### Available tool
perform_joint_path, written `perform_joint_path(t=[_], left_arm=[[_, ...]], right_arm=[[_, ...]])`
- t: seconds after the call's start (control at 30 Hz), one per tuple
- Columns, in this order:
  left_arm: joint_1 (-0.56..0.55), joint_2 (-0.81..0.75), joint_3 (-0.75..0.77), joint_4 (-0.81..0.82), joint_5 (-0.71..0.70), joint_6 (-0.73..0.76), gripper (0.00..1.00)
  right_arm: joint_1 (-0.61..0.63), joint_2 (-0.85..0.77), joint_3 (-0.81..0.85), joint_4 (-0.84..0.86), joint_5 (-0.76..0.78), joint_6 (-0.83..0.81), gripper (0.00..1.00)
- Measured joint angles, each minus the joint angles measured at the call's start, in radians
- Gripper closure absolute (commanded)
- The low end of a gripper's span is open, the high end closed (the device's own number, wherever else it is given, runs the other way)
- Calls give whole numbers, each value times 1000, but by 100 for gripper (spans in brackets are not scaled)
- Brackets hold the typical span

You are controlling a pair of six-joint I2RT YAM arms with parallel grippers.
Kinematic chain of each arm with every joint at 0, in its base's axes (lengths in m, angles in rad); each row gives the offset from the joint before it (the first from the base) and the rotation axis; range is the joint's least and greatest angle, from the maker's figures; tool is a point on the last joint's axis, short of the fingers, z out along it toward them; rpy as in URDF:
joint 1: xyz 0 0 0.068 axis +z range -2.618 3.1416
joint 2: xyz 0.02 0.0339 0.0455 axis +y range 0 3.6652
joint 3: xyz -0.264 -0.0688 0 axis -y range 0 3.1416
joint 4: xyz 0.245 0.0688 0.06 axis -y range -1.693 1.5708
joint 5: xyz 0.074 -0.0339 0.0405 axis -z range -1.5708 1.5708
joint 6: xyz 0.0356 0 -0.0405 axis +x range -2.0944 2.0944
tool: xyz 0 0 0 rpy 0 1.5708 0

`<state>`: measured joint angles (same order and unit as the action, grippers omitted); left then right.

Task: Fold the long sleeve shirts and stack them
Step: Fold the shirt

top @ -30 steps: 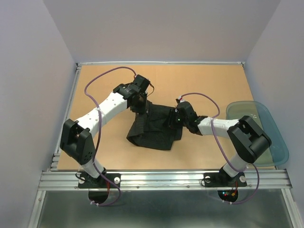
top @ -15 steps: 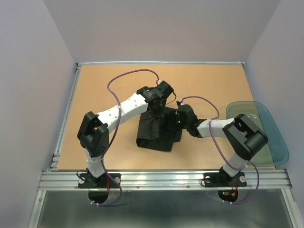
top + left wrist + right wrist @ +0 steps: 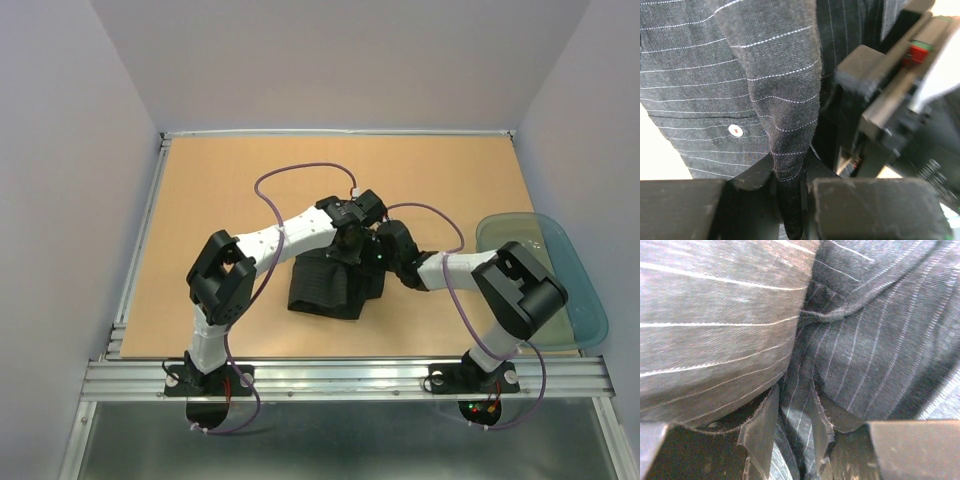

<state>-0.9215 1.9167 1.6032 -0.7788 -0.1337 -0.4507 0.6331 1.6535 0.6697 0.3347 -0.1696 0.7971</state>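
Observation:
The long sleeve shirt, black with fine pale pinstripes, lies as a compact folded bundle in the middle of the table. My left gripper hangs over its back right corner, shut on a fold of the cloth. In the left wrist view that fold runs down between the left gripper's jaws, with a white button beside it. My right gripper is at the shirt's right edge, right next to the left one. Striped cloth fills the right wrist view, and my right gripper is part open over it.
A translucent teal bin sits at the table's right edge, behind my right arm's elbow. The tan tabletop stretches bare to the left and back. The right arm's black wrist body crowds the left wrist view.
My left gripper has swung rightward across the shirt with the cloth in it, ending beside the right gripper. The shirt has gone from a spread shape to a narrower bundle.

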Motion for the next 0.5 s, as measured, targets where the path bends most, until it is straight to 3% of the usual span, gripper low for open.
perform_joint_path(t=[0.2, 0.5], left_arm=[[-1, 18, 0, 1, 0, -12, 85], [-2, 18, 1, 4, 0, -14, 85]], right_arm=[[-6, -103, -1, -106, 70, -65, 54], [-51, -260, -21, -228, 192, -117, 53]])
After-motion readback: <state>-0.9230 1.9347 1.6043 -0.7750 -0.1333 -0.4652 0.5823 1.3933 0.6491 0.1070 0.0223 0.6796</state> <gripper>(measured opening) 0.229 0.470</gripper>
